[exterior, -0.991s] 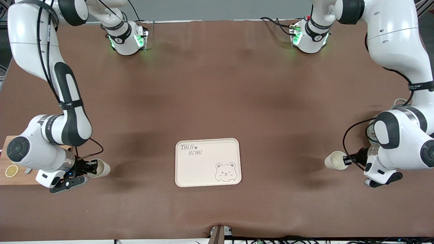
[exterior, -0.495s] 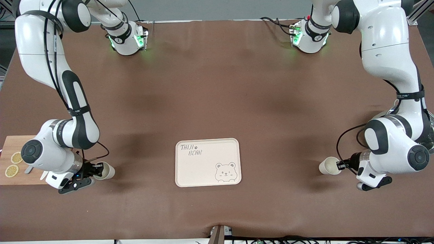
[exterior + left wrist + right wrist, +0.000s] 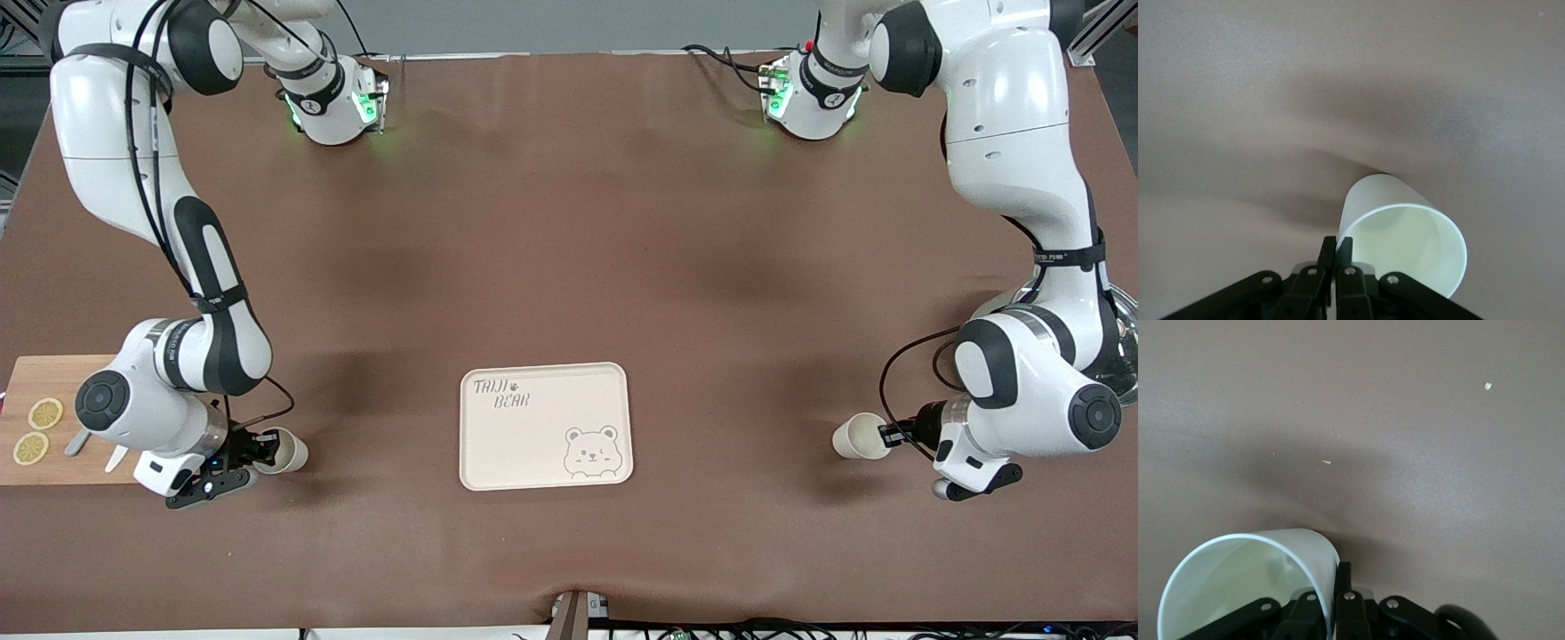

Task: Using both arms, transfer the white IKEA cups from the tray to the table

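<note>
Two white cups are each held by an arm. My right gripper (image 3: 265, 442) is shut on the rim of one cup (image 3: 286, 452), tilted, over the brown tablecloth between the wooden board and the bear-printed tray (image 3: 533, 444). In the right wrist view one finger is inside the cup (image 3: 1238, 580) and one is outside. My left gripper (image 3: 886, 435) is shut on the rim of the other cup (image 3: 856, 437), tilted, over the cloth toward the left arm's end of the table from the tray. The left wrist view shows that cup (image 3: 1405, 247) pinched at its rim.
A wooden board (image 3: 53, 462) with two lemon slices (image 3: 44, 413) lies at the right arm's end of the table, under the right arm's wrist. A glass vessel (image 3: 1125, 347) shows partly past the left arm at the table's edge.
Both arms have carried their cups toward the tray. The right gripper has moved slightly, uncovering the second lemon slice. The left has shifted slightly.
</note>
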Controlling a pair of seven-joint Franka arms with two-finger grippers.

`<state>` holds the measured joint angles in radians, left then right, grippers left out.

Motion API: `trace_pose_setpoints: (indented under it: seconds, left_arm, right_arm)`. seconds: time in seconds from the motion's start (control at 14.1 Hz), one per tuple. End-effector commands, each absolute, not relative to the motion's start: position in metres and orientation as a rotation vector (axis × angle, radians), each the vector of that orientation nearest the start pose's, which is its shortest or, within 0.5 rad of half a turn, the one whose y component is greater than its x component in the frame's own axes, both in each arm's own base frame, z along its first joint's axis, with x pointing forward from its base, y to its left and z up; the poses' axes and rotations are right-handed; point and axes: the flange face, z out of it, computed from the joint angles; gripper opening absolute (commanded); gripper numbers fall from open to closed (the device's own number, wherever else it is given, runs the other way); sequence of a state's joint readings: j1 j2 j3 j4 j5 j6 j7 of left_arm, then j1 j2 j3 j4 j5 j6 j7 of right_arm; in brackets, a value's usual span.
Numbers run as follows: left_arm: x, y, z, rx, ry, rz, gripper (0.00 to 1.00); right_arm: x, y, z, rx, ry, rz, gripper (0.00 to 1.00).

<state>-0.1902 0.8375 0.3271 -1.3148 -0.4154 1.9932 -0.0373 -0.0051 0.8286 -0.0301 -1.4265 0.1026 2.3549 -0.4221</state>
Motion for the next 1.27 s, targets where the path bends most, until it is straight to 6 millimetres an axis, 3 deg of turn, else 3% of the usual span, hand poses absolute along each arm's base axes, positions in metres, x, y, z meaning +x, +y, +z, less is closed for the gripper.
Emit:
trace_pose_setpoints:
  seconds: [0.0, 0.07, 0.21, 0.5, 0.71, 0.85, 1.13, 1.2]
  left_arm:
    - [0.734, 0.027, 0.245, -3.258, -0.447, 0.135, 0.58]
    - [0.735, 0.026, 0.248, -3.265, -0.423, 0.126, 0.76]
    - [0.737, 0.027, 0.257, -3.267, -0.417, 0.103, 0.89]
    - [0.739, 0.03, 0.295, -3.268, -0.412, 0.024, 1.0]
    - [0.74, 0.025, 0.333, -3.259, -0.361, -0.05, 1.0]
    - [0.738, 0.025, 0.362, -3.229, -0.314, -0.105, 1.0]
    - [0.729, 0.024, 0.416, -3.191, -0.241, -0.173, 1.0]
    - [0.725, 0.018, 0.425, -3.185, -0.216, -0.155, 1.0]
  right_arm:
    - [0.738, -0.02, 0.211, -3.05, -0.508, -0.192, 0.79]
    - [0.738, -0.018, 0.212, -3.051, -0.504, -0.194, 1.0]
    - [0.739, -0.02, 0.215, -3.052, -0.497, -0.197, 1.0]
    - [0.741, -0.019, 0.229, -3.047, -0.495, -0.198, 1.0]
    - [0.748, -0.018, 0.259, -3.026, -0.507, -0.088, 1.0]
    - [0.751, -0.021, 0.29, -3.022, -0.515, -0.052, 1.0]
    - [0.75, -0.016, 0.322, -3.01, -0.511, 0.038, 1.0]
    - [0.746, -0.015, 0.342, -3.009, -0.481, 0.064, 1.0]
